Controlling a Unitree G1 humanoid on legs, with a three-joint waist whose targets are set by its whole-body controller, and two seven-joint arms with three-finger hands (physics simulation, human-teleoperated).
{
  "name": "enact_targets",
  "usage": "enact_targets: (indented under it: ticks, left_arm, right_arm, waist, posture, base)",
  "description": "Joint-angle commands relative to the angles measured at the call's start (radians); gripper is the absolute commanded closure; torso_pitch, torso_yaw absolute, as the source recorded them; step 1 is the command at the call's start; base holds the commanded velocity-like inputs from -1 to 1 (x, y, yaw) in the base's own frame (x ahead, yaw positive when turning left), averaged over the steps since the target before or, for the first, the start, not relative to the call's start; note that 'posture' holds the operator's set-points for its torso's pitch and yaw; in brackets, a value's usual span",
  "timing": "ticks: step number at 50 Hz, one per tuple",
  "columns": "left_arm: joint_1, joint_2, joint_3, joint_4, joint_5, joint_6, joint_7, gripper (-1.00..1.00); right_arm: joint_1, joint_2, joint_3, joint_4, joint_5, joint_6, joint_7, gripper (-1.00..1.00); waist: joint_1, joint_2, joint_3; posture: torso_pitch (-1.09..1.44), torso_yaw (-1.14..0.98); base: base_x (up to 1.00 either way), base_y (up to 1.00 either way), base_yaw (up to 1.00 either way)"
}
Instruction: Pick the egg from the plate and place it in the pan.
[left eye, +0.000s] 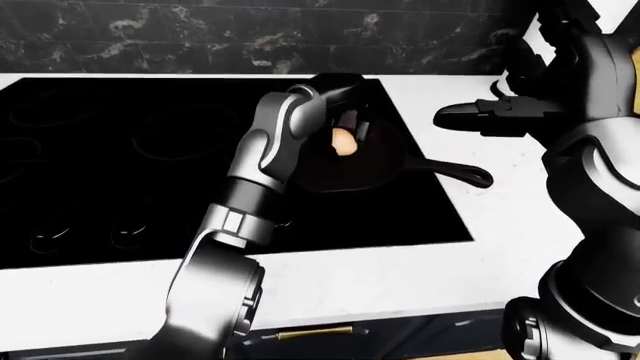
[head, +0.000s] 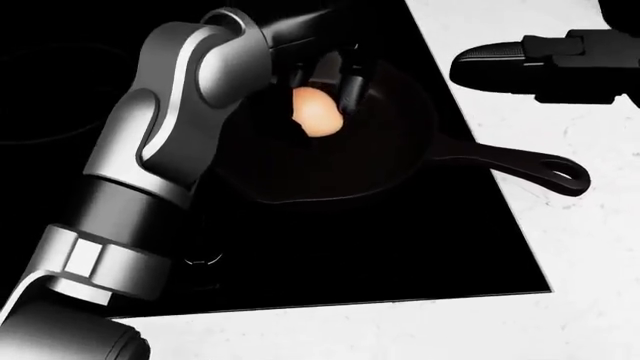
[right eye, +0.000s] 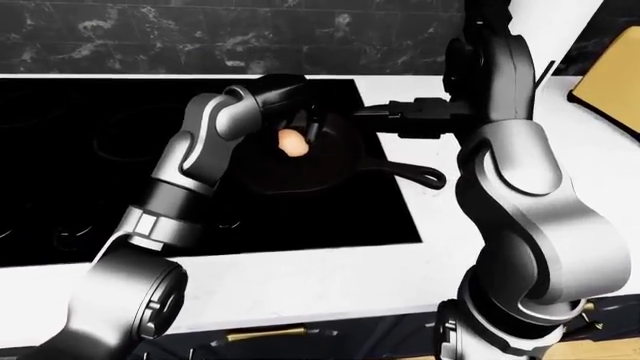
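Note:
A tan egg (head: 315, 112) hangs over the bowl of the black cast-iron pan (head: 385, 154), held in the dark fingers of my left hand (head: 328, 88), which is shut on it. The pan stands on the right part of the black stove, and its handle (head: 530, 166) points right over the white counter. My grey left arm reaches in from the lower left and hides the pan's left rim. My right hand (head: 480, 66) hovers open above the counter, up and right of the pan, touching nothing. The plate is not in view.
The black stove top (left eye: 120, 157) fills the left and middle of the eye views, with white marbled counter (left eye: 440, 262) below and to its right. A dark marbled wall runs along the top. A tan board (right eye: 610, 82) shows at the far right.

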Motion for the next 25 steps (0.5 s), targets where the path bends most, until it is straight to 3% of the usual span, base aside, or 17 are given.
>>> enact_targets:
  ticks: [1, 16, 20, 25]
  left_arm:
    - [-0.035, 0.002, 0.009, -0.045, -0.005, -0.008, 0.023, 1.00]
    - [-0.028, 0.004, 0.008, -0.030, 0.001, -0.015, 0.029, 1.00]
    - [-0.036, 0.007, 0.011, -0.025, 0.001, -0.015, 0.029, 0.84]
    - [-0.049, 0.008, 0.012, -0.003, 0.001, -0.018, 0.038, 0.85]
  right_arm:
    - [-0.030, -0.013, -0.012, -0.018, -0.003, -0.027, -0.003, -1.00]
    - [-0.034, -0.017, -0.013, -0.020, 0.007, -0.022, -0.011, -1.00]
    - [-0.029, -0.016, -0.009, -0.017, 0.006, -0.028, -0.011, -1.00]
    - [-0.028, -0.017, -0.010, -0.014, 0.006, -0.031, -0.010, -1.00]
  waist:
    - [0.000, -0.004, -0.030]
    - [0.000, -0.004, -0.032]
    - [0.000, -0.004, -0.032]
    - [0.000, -0.004, -0.033]
  posture:
    - [0.00, 0.00]
    - [0.00, 0.00]
    - [0.00, 0.00]
    - [0.00, 0.00]
  base:
    - [0.00, 0.00, 0.00]
    - [0.00, 0.00, 0.00]
    - [0.00, 0.00, 0.00]
    - [0.00, 0.00, 0.00]
